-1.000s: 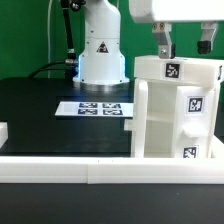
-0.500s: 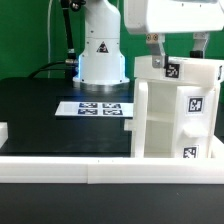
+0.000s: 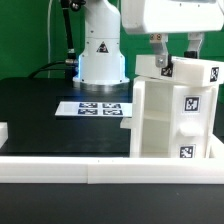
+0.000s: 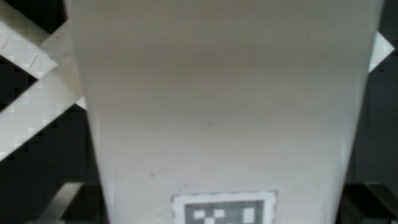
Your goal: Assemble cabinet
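The cabinet, a tall white box-like body with square tags on its panels, stands at the exterior view's right on the black table. My gripper is right above it. Its two fingers reach down on either side of the cabinet's top panel and are closing on it. The top of the cabinet leans slightly. In the wrist view a wide white panel of the cabinet fills the picture, with one tag on it. My fingertips show at the bottom corners.
The marker board lies flat on the black table in front of the arm's base. A white rail runs along the table's front edge. A small white piece sits at the exterior view's left edge.
My gripper has moved down and toward the exterior view's left onto the cabinet's top. The cabinet has shifted slightly left and its top now leans.
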`<state>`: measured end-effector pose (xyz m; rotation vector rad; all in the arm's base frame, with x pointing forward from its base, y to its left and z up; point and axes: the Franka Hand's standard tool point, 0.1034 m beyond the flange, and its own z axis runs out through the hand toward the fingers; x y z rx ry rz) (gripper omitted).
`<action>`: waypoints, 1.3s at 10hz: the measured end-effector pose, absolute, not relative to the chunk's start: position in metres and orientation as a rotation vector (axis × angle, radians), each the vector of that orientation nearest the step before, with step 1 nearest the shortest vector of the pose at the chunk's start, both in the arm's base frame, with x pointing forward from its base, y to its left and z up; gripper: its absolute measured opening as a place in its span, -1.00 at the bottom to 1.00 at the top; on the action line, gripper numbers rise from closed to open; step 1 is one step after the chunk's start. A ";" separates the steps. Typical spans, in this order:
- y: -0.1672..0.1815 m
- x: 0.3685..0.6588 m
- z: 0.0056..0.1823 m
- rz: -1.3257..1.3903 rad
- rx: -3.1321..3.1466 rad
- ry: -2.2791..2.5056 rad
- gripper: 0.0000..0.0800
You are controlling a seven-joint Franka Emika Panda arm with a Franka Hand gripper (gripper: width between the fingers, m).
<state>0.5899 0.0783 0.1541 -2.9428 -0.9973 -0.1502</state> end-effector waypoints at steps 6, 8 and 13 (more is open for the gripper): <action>0.079 0.590 0.154 -0.138 -3.059 -0.432 0.39; 0.078 0.591 0.153 -0.166 -3.069 -0.078 0.40; 0.075 0.599 0.156 -0.228 -3.005 0.486 0.40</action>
